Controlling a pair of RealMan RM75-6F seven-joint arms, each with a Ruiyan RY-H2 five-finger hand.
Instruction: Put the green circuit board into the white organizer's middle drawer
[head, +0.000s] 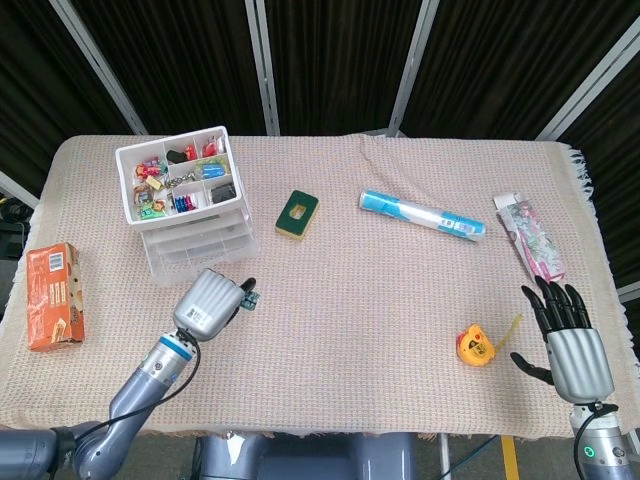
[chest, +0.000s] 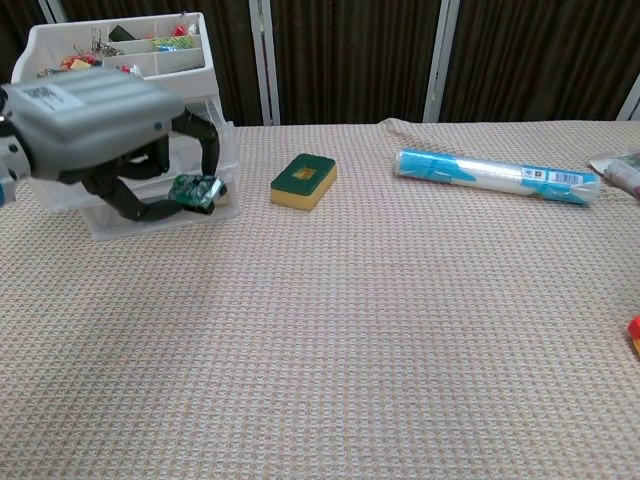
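My left hand (head: 208, 303) (chest: 95, 125) pinches the small green circuit board (head: 248, 299) (chest: 196, 190) between thumb and fingertips, lifted off the cloth just in front of the white organizer (head: 190, 215) (chest: 60, 185). The organizer's clear middle drawer (head: 200, 243) stands pulled out; in the chest view my hand hides most of it. My right hand (head: 570, 335) rests open near the table's front right corner, fingers spread, seen only in the head view.
A green-and-yellow sponge (head: 297, 214) (chest: 303, 180) lies right of the organizer. A blue-white tube (head: 421, 214) (chest: 497, 174), a patterned packet (head: 531, 238), a yellow tape measure (head: 475, 346) and an orange box (head: 55, 295) lie around the woven cloth.
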